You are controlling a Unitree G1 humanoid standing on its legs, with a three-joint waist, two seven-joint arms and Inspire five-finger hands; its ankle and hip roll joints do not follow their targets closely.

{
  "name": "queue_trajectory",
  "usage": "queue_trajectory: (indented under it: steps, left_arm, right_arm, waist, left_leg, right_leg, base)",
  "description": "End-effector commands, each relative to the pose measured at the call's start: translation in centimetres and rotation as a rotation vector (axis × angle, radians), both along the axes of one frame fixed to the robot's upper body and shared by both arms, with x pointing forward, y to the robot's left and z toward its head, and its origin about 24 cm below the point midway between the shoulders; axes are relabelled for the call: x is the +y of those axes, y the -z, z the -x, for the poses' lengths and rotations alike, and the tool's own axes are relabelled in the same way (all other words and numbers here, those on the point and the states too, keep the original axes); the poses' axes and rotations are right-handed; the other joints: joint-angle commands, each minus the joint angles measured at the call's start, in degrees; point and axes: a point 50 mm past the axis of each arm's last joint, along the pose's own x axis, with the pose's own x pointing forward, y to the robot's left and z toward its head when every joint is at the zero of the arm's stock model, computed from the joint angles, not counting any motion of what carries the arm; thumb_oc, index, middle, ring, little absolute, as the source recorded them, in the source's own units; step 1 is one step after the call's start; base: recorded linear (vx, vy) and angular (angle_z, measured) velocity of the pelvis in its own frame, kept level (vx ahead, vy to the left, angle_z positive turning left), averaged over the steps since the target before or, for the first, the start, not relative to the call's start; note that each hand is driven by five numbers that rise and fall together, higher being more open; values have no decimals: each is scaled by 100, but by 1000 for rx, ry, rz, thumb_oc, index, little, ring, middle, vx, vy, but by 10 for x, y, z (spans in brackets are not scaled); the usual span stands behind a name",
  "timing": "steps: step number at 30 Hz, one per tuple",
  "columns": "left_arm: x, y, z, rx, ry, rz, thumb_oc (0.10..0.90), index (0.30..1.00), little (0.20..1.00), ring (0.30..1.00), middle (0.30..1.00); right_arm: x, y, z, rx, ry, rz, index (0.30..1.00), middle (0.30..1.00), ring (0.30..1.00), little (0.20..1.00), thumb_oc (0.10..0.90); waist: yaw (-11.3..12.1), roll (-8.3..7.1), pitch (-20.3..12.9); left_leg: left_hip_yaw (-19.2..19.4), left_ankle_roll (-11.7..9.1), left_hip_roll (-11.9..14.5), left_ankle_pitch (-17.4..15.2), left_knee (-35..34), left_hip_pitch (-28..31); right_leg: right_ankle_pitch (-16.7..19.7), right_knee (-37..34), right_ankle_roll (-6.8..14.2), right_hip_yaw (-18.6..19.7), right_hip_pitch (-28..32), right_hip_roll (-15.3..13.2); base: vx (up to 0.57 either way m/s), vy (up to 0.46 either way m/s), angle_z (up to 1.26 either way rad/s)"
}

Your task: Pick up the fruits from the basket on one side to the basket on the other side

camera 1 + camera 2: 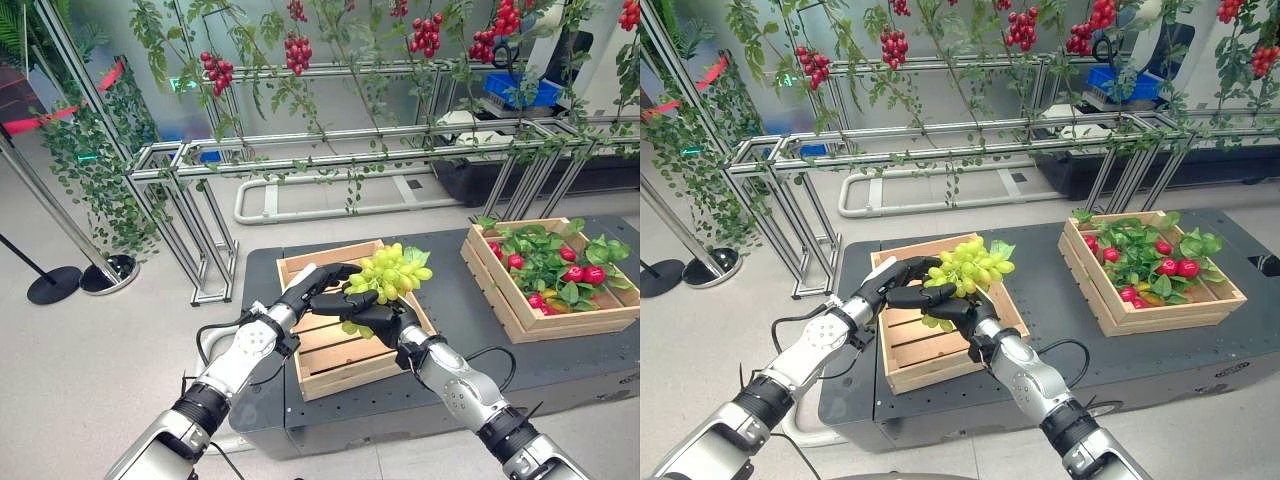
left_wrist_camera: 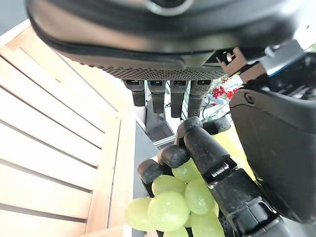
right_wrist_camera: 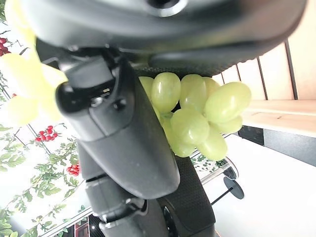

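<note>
My right hand [image 1: 378, 312] has its fingers curled under and around the bunch of green grapes [image 1: 392, 272], clamped on it from below; in the right wrist view the grapes [image 3: 197, 116] bulge out past the thumb. My left hand [image 1: 322, 279] reaches in from the other side with its fingers roughly straight, tips against the bunch next to the right hand's fingers, steadying rather than gripping as far as I can tell. The grapes sit lifted just above the slatted left crate [image 1: 330, 355], at its far right corner, not resting on the slats.

I read this as the lift and carry step: the bunch is out of the crate on my left and has to go to the right crate [image 1: 520, 315], well apart across the dark table [image 1: 455, 290], which already holds red fruits among leaves [image 1: 560, 265].

Next I'd ease the left hand away, then swing the right arm over, keeping the bunch high enough to clear both crate rims. The grapes hang loosely, so I'd move slowly to avoid swinging or dropping them.
</note>
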Motion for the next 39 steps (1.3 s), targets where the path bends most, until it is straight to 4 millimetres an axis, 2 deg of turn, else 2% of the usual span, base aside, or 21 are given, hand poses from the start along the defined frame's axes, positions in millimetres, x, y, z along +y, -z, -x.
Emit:
queue_trajectory:
  steps: [1, 11, 15, 17, 18, 19, 22, 25, 26, 29, 33, 39]
  left_arm:
    - [38, -39, -31, -197, -134, -67, 800, 900, 900, 900, 900]
    - [92, -44, -22, -284, -415, 28, 800, 900, 900, 900, 900]
    - [100, -51, -18, -355, -511, 151, 800, 900, 900, 900, 900]
    - [101, -53, -17, -362, -535, 231, 800, 900, 900, 900, 900]
    - [101, -51, -15, -327, -565, 408, 800, 900, 900, 900, 900]
    - [100, -51, -14, -322, -570, 443, 800, 900, 900, 900, 900]
    - [81, -41, -2, -303, -539, 632, 800, 900, 900, 900, 900]
    - [70, -34, 7, -281, -521, 689, 800, 900, 900, 900, 900]
    - [63, -29, 16, -277, -513, 675, 800, 900, 900, 900, 900]
    - [60, -23, 28, -271, -502, 624, 800, 900, 900, 900, 900]
    - [65, -3, 51, -184, -546, 599, 800, 900, 900, 900, 900]
    - [72, 15, 67, -88, -618, 613, 800, 900, 900, 900, 900]
  right_arm:
    - [-2, -71, -31, -339, 91, -200, 300, 300, 300, 300, 400]
    - [-22, -59, -25, -308, 152, -191, 300, 300, 300, 300, 400]
    - [-28, -55, -23, -301, 187, -199, 300, 300, 300, 300, 400]
    - [-29, -55, -23, -300, 199, -202, 300, 300, 300, 300, 400]
    - [-31, -52, -21, -300, 219, -200, 300, 300, 300, 300, 400]
    - [-31, -52, -21, -299, 224, -198, 300, 300, 300, 300, 400]
    - [-36, -47, -17, -290, 276, -180, 300, 300, 300, 300, 400]
    - [-42, -43, -13, -280, 306, -185, 300, 300, 300, 300, 400]
    - [-46, -40, -10, -270, 326, -207, 300, 300, 300, 300, 400]
    - [-54, -36, -2, -265, 365, -220, 300, 300, 300, 300, 400]
    - [-68, -33, 12, -289, 442, -239, 300, 300, 300, 300, 400]
    - [-86, -36, 21, -323, 474, -176, 300, 300, 300, 300, 400]
  waist:
    - [67, -14, -351]
    - [76, -6, -350]
    - [76, -27, -352]
    - [76, -39, -348]
    - [81, -57, -336]
    - [79, -62, -341]
    - [90, -88, -307]
    - [110, -105, -279]
    - [120, -124, -248]
    - [137, -149, -221]
    - [131, -190, -131]
    - [33, -254, -5]
  left_leg:
    - [43, -131, 228, -819, 53, 246]
    - [78, -149, 245, -804, 53, 237]
    - [48, -147, 236, -805, 53, 212]
    - [45, -147, 237, -808, 53, 217]
    - [44, -151, 243, -820, 53, 236]
    - [41, -150, 242, -818, 53, 228]
    - [43, -139, 257, -839, 53, 239]
    - [63, -128, 264, -862, 53, 252]
    - [79, -120, 274, -872, 53, 261]
    - [102, -104, 285, -885, 53, 268]
    - [164, -83, 295, -890, 53, 248]
    - [345, -59, 312, -917, 53, 278]
  right_leg:
    - [-351, 16, -53, -217, 105, -313]
    - [-341, 16, -50, -226, 76, -333]
    - [-348, 16, -67, -217, 56, -329]
    - [-348, 16, -73, -213, 58, -327]
    - [-355, 16, -80, -207, 72, -321]
    - [-353, 16, -83, -209, 64, -321]
    - [-361, 16, -103, -176, 51, -305]
    - [-364, 16, -106, -160, 45, -298]
    - [-356, 16, -105, -149, 35, -291]
    - [-344, 16, -102, -126, 13, -285]
    - [-293, 16, -90, -67, -61, -273]
    - [-286, 16, -115, -48, -73, -181]
  base:
    - [0, 0, 0]
    - [0, 0, 0]
    - [0, 0, 0]
    - [0, 0, 0]
    - [0, 0, 0]
    - [0, 0, 0]
    - [4, -11, 0]
    - [0, -13, 0]
    - [3, -41, -4]
    - [9, -34, -7]
    - [15, -50, -11]
    - [14, -93, -7]
